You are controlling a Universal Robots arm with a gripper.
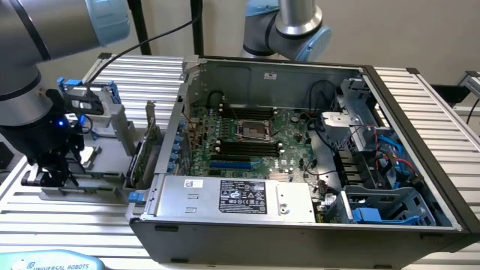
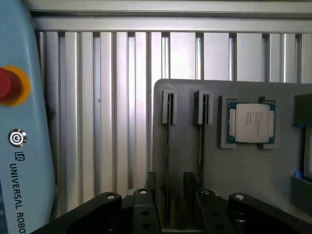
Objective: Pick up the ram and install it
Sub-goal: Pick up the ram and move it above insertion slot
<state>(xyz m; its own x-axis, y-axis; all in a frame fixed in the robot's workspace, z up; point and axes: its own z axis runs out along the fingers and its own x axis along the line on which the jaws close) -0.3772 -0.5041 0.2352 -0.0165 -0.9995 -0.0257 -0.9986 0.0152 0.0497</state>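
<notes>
The gripper (image 2: 169, 189) hangs low over the grey tray (image 2: 185, 161) with its two black fingers (image 2: 150, 187) spread apart. They stand one on each side of the tray slot farthest from the processor. The ram (image 2: 168, 141) stands on edge in that slot and runs between them; whether either finger touches it I cannot tell. In the next slot, nearer the processor, a second stick (image 2: 202, 141) stands on edge too, parallel to the ram. Past that, the processor (image 2: 252, 123) lies flat in a square recess of the tray, metal lid up.

The tray rests on the ribbed aluminium table (image 2: 97, 122). Off the tray's side away from the processor lies the pale blue teach pendant (image 2: 19, 161), with its red button (image 2: 6, 84).

The exterior view adds the surroundings. The arm (image 1: 30, 84) stands over the tray at the exterior view's left. Between the tray and the computer case a taller card with a metal bracket (image 1: 144, 149) stands upright. Beyond the card is the open computer case (image 1: 300, 236).

- **Near wall:** a silver power supply (image 1: 232, 197) lies along it.
- **Floor of the case:** the green motherboard (image 1: 293, 126) carries a processor socket (image 1: 253, 130), with rows of black memory slots (image 1: 244, 149) on either side of the socket.
- **End farthest from the tray:** blue cables (image 1: 394, 154) and a blue-grey drive cage (image 1: 383, 208).

Behind the case rises the joint of a second arm (image 1: 296, 28).
</notes>
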